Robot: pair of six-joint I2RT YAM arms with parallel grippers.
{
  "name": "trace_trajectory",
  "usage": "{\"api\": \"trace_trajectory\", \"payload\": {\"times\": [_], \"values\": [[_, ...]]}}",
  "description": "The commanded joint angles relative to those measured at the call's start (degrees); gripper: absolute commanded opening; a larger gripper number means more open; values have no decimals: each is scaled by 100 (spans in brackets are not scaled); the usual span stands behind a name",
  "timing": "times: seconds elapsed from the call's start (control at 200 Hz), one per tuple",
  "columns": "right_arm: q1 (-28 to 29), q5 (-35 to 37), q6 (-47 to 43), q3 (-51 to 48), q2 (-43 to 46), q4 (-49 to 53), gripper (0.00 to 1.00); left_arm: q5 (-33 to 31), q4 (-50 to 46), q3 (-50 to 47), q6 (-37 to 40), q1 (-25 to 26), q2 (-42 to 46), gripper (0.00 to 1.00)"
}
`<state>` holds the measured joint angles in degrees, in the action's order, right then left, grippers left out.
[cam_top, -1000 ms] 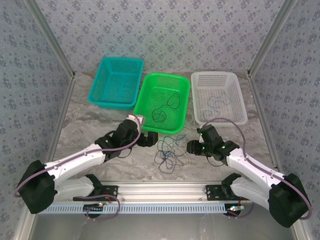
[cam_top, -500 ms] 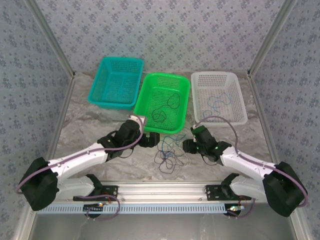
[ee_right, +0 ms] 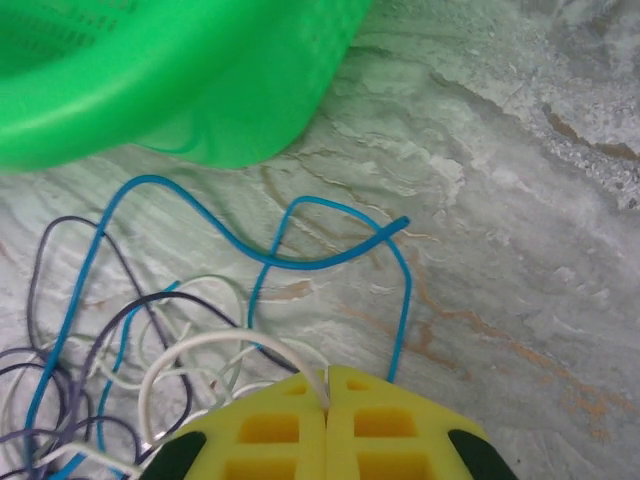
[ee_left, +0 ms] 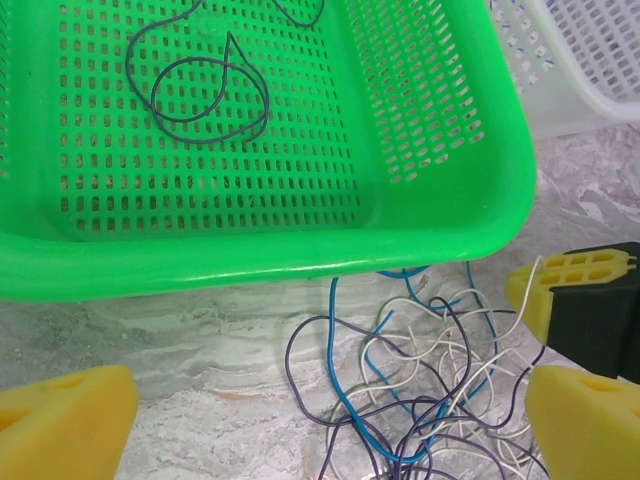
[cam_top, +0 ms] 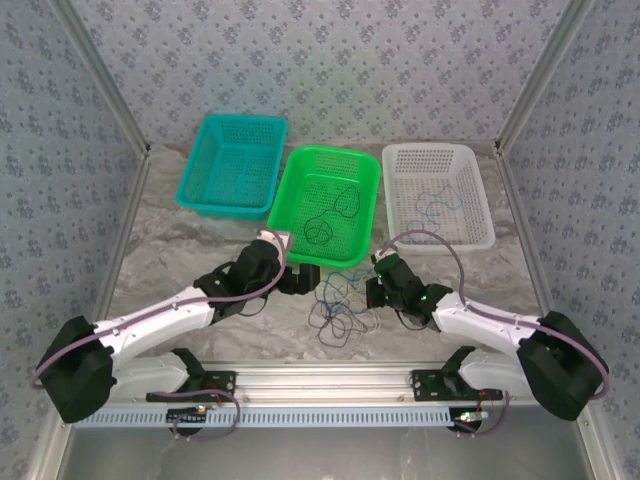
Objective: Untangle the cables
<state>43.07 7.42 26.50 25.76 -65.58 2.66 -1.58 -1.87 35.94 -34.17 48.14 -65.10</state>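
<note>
Some cables (cam_top: 345, 204) sit binned; a tangle (ee_left: 420, 400) lies unsorted at the green basket's (ee_left: 250, 262) 6 o'clock. Your right fingers (ee_right: 265, 430) seemingly clamp a white cable (ee_right: 240, 338); your left fingers (ee_left: 70, 420) stand apart.

No legible text, label, brand, number or sign noted on any surface in the views inspected.

From here I see the marbled table (cam_top: 170, 265) carrying a teal basket (cam_top: 220, 205), a green basket (cam_top: 335, 151) and a white basket (cam_top: 445, 240) side by side, with tangled cables (cam_top: 338, 308) just before the green one.
</note>
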Motion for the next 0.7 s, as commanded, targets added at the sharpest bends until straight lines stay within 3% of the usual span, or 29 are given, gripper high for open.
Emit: {"api": "trace_trajectory", "payload": {"times": [0.0,0.15,0.29,0.695], "values": [[182,425,-138,126,555,316,0,-101,80,106,-35,46,194,100],[449,741,-303,367,1387,1142,0,0,168,102,-20,46,194,99],[663,809,-508,744,1798,1784,0,567,749,97,217,112,143,99],[1075,726,-725,1852,1259,2177,0,1465,1848,675,971,869,-618,90]]}}
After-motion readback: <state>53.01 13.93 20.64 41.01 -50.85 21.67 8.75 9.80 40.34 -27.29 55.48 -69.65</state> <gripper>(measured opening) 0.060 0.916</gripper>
